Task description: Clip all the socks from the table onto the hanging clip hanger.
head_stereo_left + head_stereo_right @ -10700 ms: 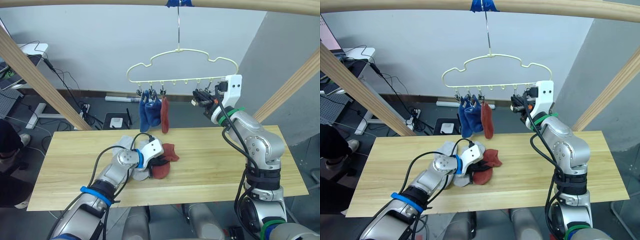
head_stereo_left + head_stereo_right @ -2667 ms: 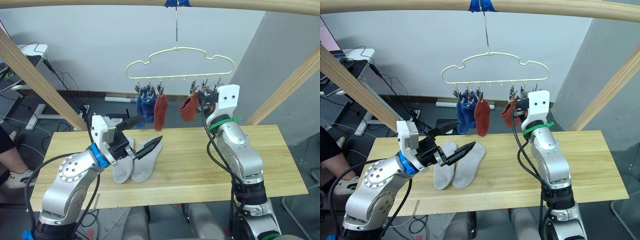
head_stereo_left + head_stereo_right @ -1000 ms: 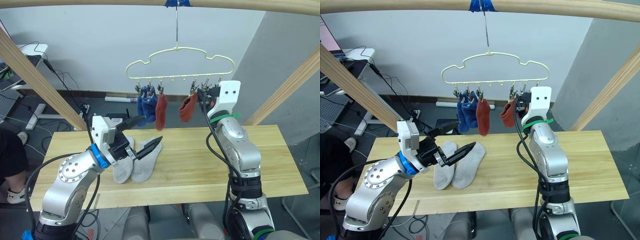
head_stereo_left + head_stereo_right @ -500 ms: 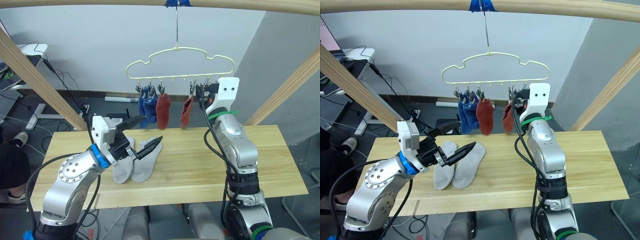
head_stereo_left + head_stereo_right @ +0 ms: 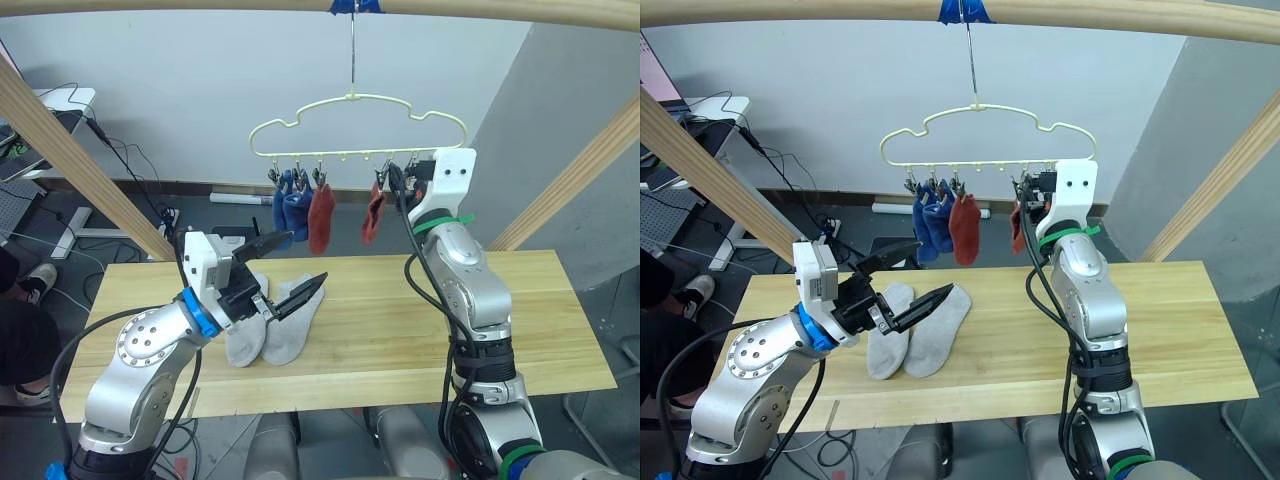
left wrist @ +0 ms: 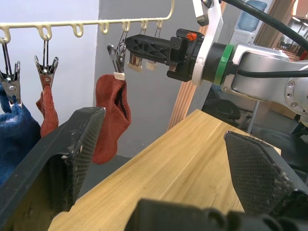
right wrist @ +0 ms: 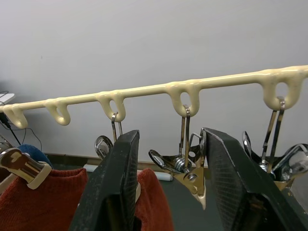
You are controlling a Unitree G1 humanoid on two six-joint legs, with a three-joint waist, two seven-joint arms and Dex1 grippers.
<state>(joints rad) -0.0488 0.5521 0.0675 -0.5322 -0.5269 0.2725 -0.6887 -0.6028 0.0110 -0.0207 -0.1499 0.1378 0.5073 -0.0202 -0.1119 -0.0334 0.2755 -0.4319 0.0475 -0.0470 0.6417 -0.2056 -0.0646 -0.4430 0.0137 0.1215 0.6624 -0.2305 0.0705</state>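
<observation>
My left gripper (image 5: 290, 268) hovers at centre left of the left eye view with its two black fingers (image 5: 300, 294) spread wide and nothing between them, just as half a second ago; it has not shifted. Below it two light grey socks (image 5: 268, 327) lie side by side on the table (image 5: 400, 320), flat and unmoved.

My right gripper (image 5: 398, 185) sits high at centre right of the frame, right at the lower bar of the clip hanger (image 5: 355, 125). In the right wrist view its fingers (image 7: 118, 178) stand apart, a metal clip (image 7: 185, 166) hanging in the gap between them; they hold nothing. The arm has edged a little further toward the left of the frame since the frame before.

The right-hand rust red sock (image 5: 373, 212) hangs from its clip just beside that gripper, apart from it. It now hangs narrower and more edge-on than a second ago, when it showed broad. The other rust red sock (image 5: 320, 212) and the two blue socks (image 5: 290, 210) hang from the clips toward the left of the bar. The hanger has swung slightly left under the wooden pole (image 5: 320, 8).
</observation>
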